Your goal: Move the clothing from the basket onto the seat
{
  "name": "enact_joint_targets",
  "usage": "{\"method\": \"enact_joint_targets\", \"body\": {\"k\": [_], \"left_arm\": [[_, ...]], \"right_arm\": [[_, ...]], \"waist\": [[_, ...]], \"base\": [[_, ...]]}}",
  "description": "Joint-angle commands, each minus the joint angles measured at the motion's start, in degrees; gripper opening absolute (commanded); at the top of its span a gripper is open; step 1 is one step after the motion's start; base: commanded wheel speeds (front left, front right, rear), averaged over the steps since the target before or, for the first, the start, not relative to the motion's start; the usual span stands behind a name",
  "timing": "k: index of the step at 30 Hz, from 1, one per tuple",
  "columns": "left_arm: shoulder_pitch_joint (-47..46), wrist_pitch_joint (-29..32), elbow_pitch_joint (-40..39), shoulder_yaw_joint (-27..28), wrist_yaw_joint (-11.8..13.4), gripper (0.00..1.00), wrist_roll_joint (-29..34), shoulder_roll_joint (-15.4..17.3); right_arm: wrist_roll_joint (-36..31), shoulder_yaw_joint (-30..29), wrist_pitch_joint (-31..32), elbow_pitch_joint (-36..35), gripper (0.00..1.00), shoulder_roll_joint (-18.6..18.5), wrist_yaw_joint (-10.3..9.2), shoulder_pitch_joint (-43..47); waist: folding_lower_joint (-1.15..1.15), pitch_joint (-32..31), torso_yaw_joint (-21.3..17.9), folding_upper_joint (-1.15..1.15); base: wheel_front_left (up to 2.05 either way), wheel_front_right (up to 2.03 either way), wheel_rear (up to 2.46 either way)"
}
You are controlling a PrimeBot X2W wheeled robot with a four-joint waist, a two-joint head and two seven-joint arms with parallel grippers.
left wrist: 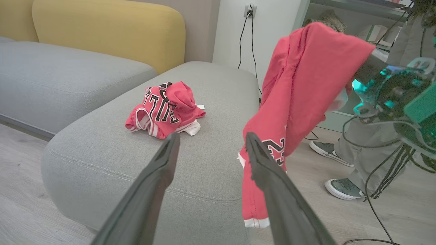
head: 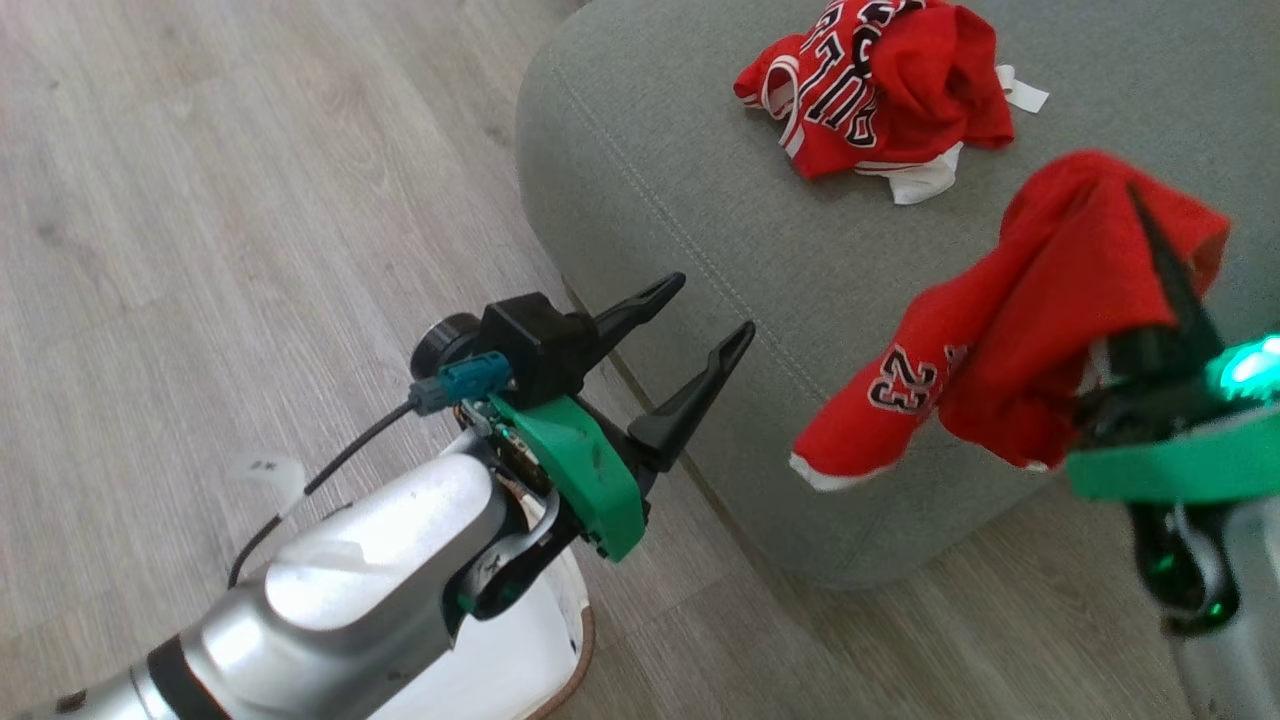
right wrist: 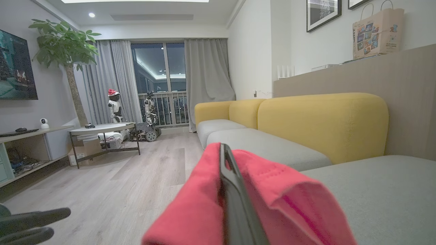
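Observation:
A red jersey (head: 880, 80) with black lettering lies crumpled on the grey-green seat (head: 700, 200). My right gripper (head: 1140, 205) is shut on red shorts (head: 1000, 350) marked 23, which hang over the seat's near corner; in the left wrist view the shorts (left wrist: 299, 85) dangle beside the jersey (left wrist: 163, 109). My left gripper (head: 715, 310) stands open with nothing in it, just off the seat's left edge, its fingers pointing at the seat (left wrist: 211, 85). The basket (head: 560, 650) shows as a white bottom and brown rim, mostly hidden under my left forearm. In the right wrist view the shut gripper (right wrist: 226, 170) is wrapped in the shorts (right wrist: 272, 190).
Wooden floor (head: 250, 200) lies left of the seat. A person's shoes (left wrist: 340, 189) and trouser legs stand right of the seat, with cables trailing on the floor. Yellow backrests (right wrist: 323, 126) line the sofa. A low table (right wrist: 102, 131) stands farther off.

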Motion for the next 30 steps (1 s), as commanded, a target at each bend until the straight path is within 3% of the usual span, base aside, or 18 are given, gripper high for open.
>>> {"method": "enact_joint_targets", "body": {"k": [1,9,18,25,30], "left_arm": [[-4.0,-0.7,-1.4,2.4,0.2,1.00,0.5,1.3],[-6.1,-0.8,-2.3,1.8,-0.2,1.00,2.2,1.1],[-10.3,1.6,-3.2,0.4,-1.2,1.00,4.1,0.2],[-14.2,4.0,-4.1,-0.2,-2.0,1.00,5.3,-0.1],[-16.3,4.8,-4.3,-0.3,-2.4,1.00,6.0,-0.2]], "right_arm": [[0.2,0.1,0.3,-2.4,0.00,-1.4,-0.01,-3.9],[3.8,-4.7,3.5,0.0,0.00,-6.7,-0.01,-16.0],[5.3,-9.1,4.2,12.0,0.00,-16.0,-0.01,-30.2],[-0.3,-11.8,3.7,24.1,0.00,-20.8,-0.01,-39.2],[-6.5,-10.9,4.1,33.0,0.00,-21.1,-0.01,-44.9]], "waist": [[0.00,0.3,0.2,0.00],[0.00,5.1,2.6,0.00],[0.00,13.8,5.9,0.00],[0.00,21.6,8.8,0.00],[0.00,25.9,11.2,0.00]], "base": [[0.00,0.00,0.00],[0.00,0.00,0.00],[0.00,0.00,0.00],[0.00,0.00,0.00],[0.00,0.00,0.00]]}}
